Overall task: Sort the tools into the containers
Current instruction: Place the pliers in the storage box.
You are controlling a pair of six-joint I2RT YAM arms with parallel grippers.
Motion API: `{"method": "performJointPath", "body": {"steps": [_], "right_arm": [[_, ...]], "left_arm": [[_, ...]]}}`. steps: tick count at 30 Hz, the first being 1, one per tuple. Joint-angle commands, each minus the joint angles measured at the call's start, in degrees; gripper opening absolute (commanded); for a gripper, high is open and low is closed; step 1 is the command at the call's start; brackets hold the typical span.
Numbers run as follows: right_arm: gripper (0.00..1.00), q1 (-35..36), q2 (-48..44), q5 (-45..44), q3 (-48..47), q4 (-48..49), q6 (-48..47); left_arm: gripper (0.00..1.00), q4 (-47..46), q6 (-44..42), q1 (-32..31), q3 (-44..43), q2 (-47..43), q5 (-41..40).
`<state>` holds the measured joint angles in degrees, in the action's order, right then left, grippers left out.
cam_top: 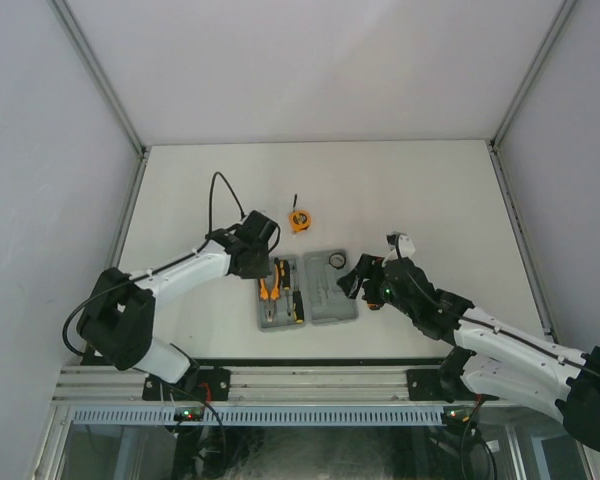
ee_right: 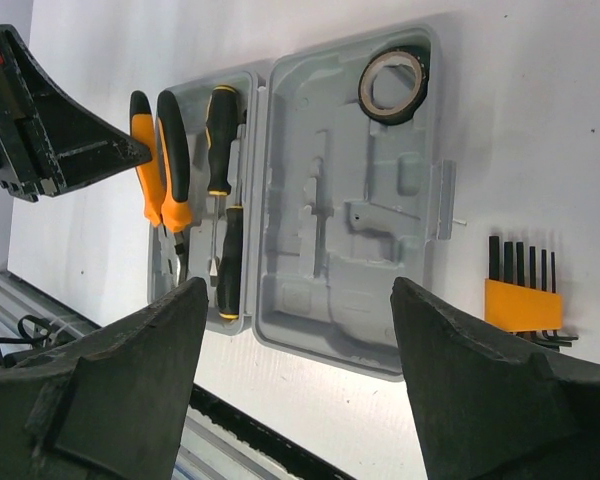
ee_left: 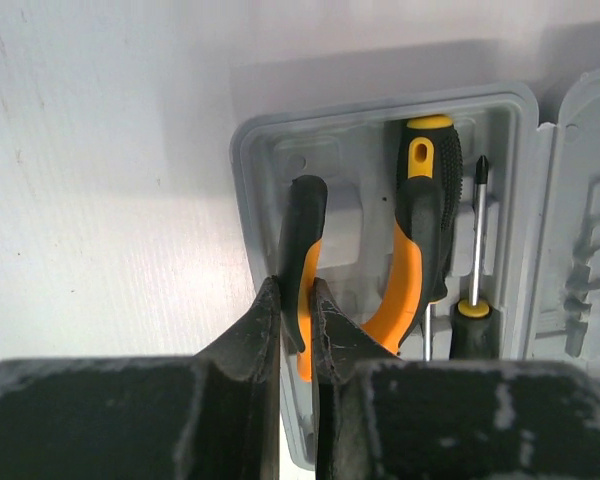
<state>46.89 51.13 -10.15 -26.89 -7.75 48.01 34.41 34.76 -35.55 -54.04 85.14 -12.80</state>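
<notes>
The pliers [ee_left: 302, 215] are pinched by one handle in the narrowed left hand [ee_left: 297, 300], in the left half of the grey case [ee_left: 248, 200] beside a screwdriver [ee_left: 435, 200]. The right hand [ee_right: 298, 290] is held wide, empty. Risk: pliers may be dragged from their recess on release.

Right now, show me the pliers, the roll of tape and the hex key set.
pliers [ee_left: 408, 280], left wrist view, on the orange part of one handle.
roll of tape [ee_right: 393, 117], right wrist view, on its dark outer rim.
hex key set [ee_right: 520, 303], right wrist view, on the orange holder.
</notes>
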Motion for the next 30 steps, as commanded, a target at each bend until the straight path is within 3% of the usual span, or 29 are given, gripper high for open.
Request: {"method": "performJointPath", "body": {"steps": [1, 5, 21, 30], "right_arm": [[0.73, -0.29, 0.41, 0.13, -0.09, 0.54, 0.77], [0.73, -0.31, 0.59, 0.55, -0.14, 0.72, 0.77], [0.73, -1.14, -0.89, 0.48, -0.10, -0.48, 0.41], [0.71, -1.28, -1.72, 0.12, -0.09, -0.88, 0.64]], "left_arm": [[0.00, -2.52, -0.84, 1.16, -4.37, 0.77, 0.32], [0.01, -2.67, -0.54, 1.58, -4.76, 2.07, 0.24], [0.32, -2.44, -1.04, 2.39, -5.39, -2.23, 0.68], [0.36, -5.65, -2.86, 3.12, -2.26, -9.62, 2.18]]}}
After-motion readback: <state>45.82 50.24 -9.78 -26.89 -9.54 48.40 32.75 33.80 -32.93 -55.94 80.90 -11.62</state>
